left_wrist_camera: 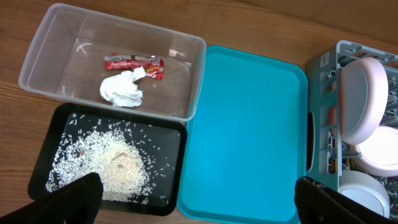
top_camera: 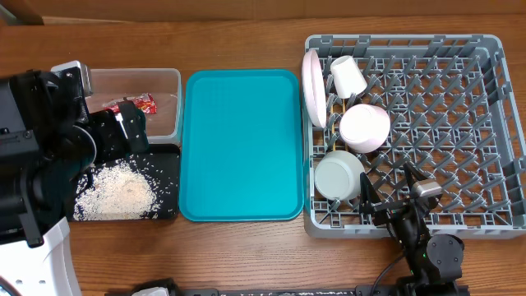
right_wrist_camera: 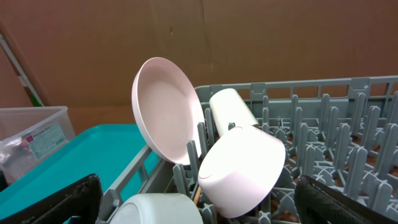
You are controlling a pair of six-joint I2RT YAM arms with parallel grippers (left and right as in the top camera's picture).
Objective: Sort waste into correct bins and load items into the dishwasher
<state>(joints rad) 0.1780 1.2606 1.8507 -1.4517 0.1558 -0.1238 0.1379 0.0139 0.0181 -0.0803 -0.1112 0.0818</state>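
Rice (left_wrist_camera: 118,167) lies below the wide-open left jaws.

Overhead looks straight down at everything. Left wrist looks down over the tub (left_wrist_camera: 46,50). Right wrist looks level and close into the rack (right_wrist_camera: 348,134). All share the teal tray (top_camera: 240,144).

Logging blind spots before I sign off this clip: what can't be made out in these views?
Napkin: overhead, hidden under the left arm; the left wrist view shows it.
Chopsticks: only partly seen, in overhead and right wrist; bowls and rack pegs hide the rest.
Nearest bowl: right wrist, cut by the bottom edge.
Wrapper print: left wrist, too small to read.
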